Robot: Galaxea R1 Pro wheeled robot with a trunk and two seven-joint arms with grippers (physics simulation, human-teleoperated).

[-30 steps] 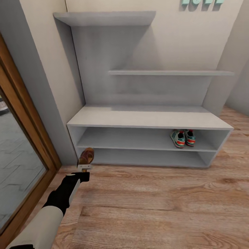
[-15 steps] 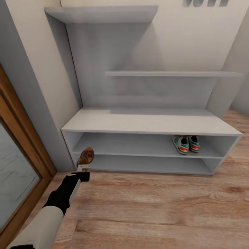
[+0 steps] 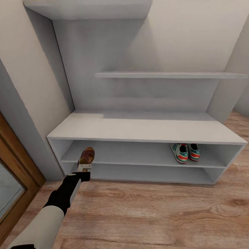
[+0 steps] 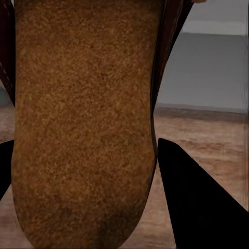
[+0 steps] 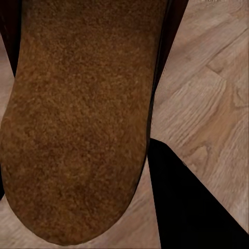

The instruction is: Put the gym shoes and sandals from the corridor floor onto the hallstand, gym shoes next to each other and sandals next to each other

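Two sandals, one per gripper: left gripper point(image 3: 85, 167) clamps sandal point(image 3: 86, 156) at rack point(image 3: 145, 128) front; right gripper point(image 5: 78, 171) grips other sandal point(image 5: 78, 119). Advice: seat both adjacent, clear of sneakers point(image 3: 185, 152).

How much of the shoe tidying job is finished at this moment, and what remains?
Done: the two gym shoes stand side by side in the upper compartment of the hallstand. In hand: the left gripper holds one sandal before the rack, and the right wrist view shows the second sandal between that gripper's fingers, above the floor. Left: setting both sandals together on the rack.
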